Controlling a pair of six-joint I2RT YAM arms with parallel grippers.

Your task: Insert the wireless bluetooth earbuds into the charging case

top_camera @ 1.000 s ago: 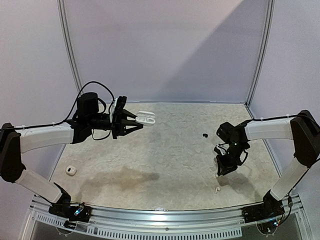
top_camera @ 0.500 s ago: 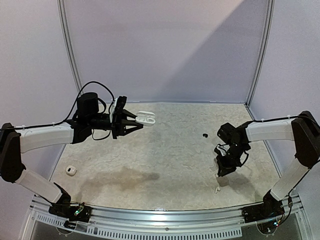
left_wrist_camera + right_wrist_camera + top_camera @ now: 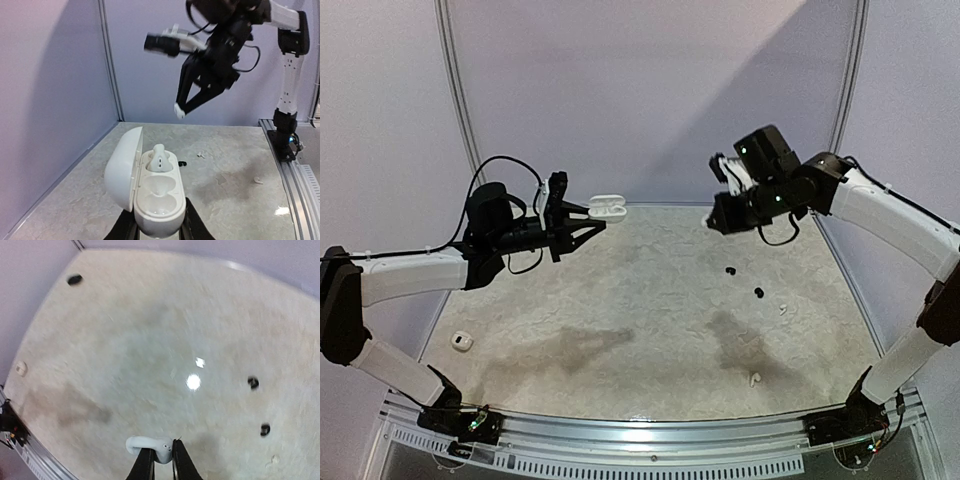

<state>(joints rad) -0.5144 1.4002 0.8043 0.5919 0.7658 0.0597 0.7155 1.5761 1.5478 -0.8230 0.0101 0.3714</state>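
Earbuds lie in three places around the open charging case (image 3: 152, 200), which the left gripper (image 3: 157, 227) clamps by its lower body, both raised above the table (image 3: 620, 330) with the lid swung out to the case's left. A seated white earbud (image 3: 159, 159) stands in the case's far slot, and the near slot shows only its bare cup. The right gripper (image 3: 713, 224) hangs in the air well to the right of the case and at about its height, its fingers closed to a narrow gap on a carried white earbud (image 3: 150, 447). That bud is pinched at the very fingertips, with most of its body sticking out to one side of them. From the case's own side, this bud hovers beyond and above the open slots, clearly apart from them. On the table below and to the right of the case lie two black earbuds (image 3: 729, 270) and two loose white earbuds (image 3: 782, 308). A small white second case (image 3: 460, 342) rests far down to the case's left.
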